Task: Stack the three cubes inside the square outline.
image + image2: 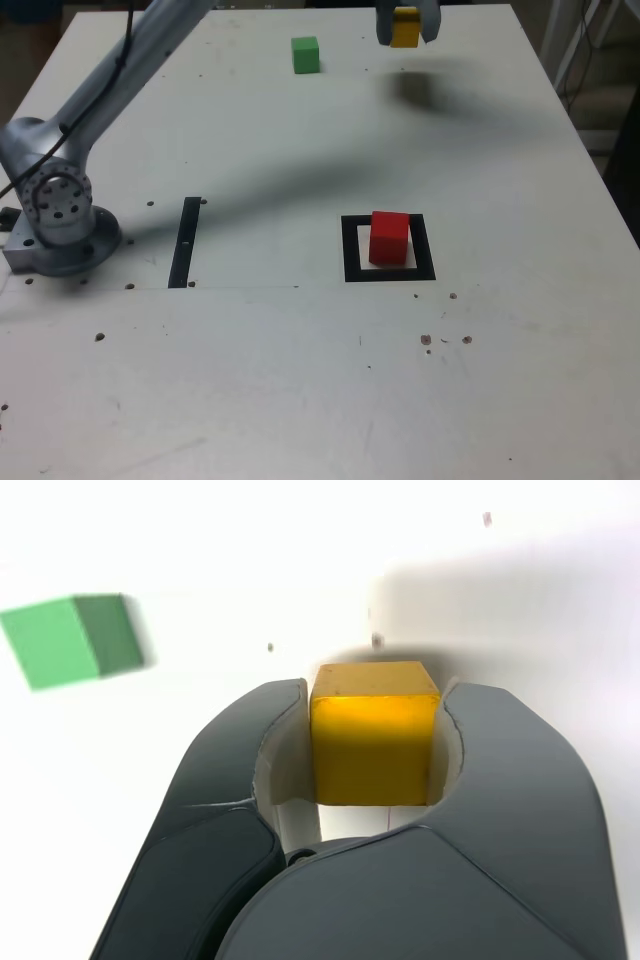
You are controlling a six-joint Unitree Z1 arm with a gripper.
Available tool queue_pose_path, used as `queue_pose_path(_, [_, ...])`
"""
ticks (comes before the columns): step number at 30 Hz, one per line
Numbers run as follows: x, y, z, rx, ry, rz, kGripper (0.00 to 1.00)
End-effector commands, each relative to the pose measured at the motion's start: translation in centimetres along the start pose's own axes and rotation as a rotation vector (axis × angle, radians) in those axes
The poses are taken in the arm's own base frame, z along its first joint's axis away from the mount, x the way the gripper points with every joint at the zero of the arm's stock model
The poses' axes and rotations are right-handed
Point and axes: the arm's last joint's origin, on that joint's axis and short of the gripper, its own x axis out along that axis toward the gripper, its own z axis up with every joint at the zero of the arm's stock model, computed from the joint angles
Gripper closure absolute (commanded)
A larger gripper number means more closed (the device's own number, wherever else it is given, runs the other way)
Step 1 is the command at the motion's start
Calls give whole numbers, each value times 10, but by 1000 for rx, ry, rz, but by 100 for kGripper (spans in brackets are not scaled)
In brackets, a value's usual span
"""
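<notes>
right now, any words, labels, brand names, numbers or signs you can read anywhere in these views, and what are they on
None: no readable text in either view.
The yellow cube, green cube and red cube have plain faces.
The square outline and the black strip are bare markings.
The gripper, arm base and table show no label; the table carries only dark specks.

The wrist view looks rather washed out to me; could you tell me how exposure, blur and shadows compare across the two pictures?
Wrist view: table blown out to white, green cube smeared, yellow cube sharp in the pincer. Exterior view: evenly lit, soft; a dark shadow lies under the pincer and a long arm shadow crosses the table.
</notes>
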Motion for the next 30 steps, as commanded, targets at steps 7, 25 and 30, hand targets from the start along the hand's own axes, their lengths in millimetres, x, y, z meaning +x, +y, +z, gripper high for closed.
queue_pose_path(7, [-52,-48,-12,103,-6,-43,70])
queue_pose_path(25, [-108,-196,-58,175,45,-88,70])
queue_pose_path(30, [-118,-231,-83,159,6,-128,70])
